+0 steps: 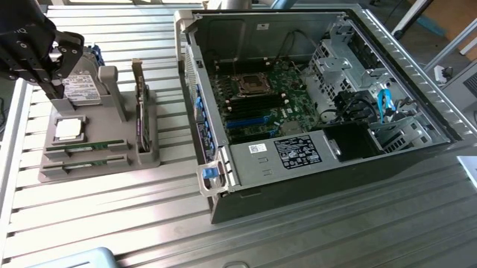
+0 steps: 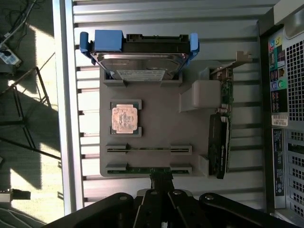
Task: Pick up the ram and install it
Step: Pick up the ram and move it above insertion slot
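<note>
Claw pressed together, empty, hovering high above the grey holder; ram and its twin lie slotted there, nine o'clock of the open computer case.

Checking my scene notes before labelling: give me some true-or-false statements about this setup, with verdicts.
Both ram sticks lie in the grey holder. True.
The computer case is closed. False: it is open, the motherboard showing.
The hard drive sits in the holder. True.
The expansion card lies flat. False: it stands on edge in the holder.
The gripper hangs over the case. False: it is at the holder.
</note>
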Controlling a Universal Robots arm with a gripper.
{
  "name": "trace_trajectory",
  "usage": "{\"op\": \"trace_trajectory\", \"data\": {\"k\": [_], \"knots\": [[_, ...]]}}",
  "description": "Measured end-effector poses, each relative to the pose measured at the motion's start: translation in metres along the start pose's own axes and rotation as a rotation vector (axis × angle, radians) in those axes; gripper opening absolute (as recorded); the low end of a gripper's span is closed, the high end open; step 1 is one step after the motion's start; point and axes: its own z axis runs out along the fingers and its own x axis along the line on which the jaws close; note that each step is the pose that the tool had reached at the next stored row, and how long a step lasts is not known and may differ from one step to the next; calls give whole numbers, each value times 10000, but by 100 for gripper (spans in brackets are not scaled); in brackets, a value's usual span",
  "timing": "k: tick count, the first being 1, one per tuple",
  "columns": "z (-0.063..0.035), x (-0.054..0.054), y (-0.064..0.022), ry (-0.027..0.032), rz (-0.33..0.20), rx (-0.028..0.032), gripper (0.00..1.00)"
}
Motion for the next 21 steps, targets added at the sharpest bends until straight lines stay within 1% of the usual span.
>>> {"op": "trace_trajectory", "data": {"k": [4, 5, 11, 12, 14, 15, 16, 19, 21], "knots": [[0, 0, 0, 0, -15, 0, 11], [0, 0, 0, 4, -140, -2, 11], [6, 0, 0, 46, -1591, -31, 11], [9, 0, 0, 58, -2006, -39, 11], [14, 0, 0, 75, -2593, -50, 11], [15, 0, -1, 81, -2774, -53, 11], [18, 0, -1, 93, -3154, -57, 11], [23, 0, -1, 115, -3865, -45, 11], [26, 0, -2, 126, -4195, -30, 11]]}}
